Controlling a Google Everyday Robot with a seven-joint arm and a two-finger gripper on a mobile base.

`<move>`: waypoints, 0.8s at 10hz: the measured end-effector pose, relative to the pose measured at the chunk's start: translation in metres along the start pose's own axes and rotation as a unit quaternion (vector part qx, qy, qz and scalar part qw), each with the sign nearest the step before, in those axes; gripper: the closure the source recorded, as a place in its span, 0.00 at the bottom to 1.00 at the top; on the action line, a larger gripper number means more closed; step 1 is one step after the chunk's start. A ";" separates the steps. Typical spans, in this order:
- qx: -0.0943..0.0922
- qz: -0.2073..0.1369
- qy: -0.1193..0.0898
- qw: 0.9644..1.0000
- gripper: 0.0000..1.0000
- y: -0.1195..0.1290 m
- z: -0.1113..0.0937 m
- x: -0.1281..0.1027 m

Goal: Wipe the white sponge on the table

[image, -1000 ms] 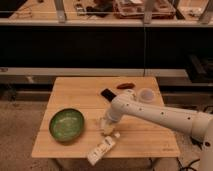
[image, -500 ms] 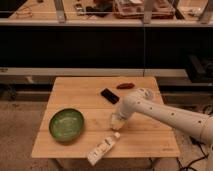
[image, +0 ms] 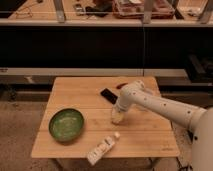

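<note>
Gripper (image: 119, 110) at the middle of the frame, right on top of the white sponge (image: 117, 119), at the end of a white arm (image: 165, 107) slanted in from the lower right. Could not tell whether clamped on the sponge or merely pressed against it. Sponge sat on the table (image: 150, 137), near the centre of the planked top. Black device (image: 108, 95) just above it toward the far edge, apart. Green bowl (image: 66, 124) well to the left. White bottle (image: 102, 149) lay on its side below, near the front edge. Small red object (image: 122, 85) at the far edge beside the arm.
</note>
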 end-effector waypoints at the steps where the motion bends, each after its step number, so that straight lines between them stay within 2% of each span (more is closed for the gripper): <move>1: -0.003 -0.006 0.000 1.000 1.00 -0.004 0.003 -0.009; 3: -0.016 -0.040 -0.005 0.999 1.00 -0.006 0.012 -0.046; 5: -0.026 -0.079 -0.011 0.996 1.00 0.007 0.018 -0.076; 7: -0.038 -0.121 -0.005 0.992 1.00 0.028 0.024 -0.094; 8: -0.043 -0.133 -0.001 0.990 1.00 0.037 0.027 -0.095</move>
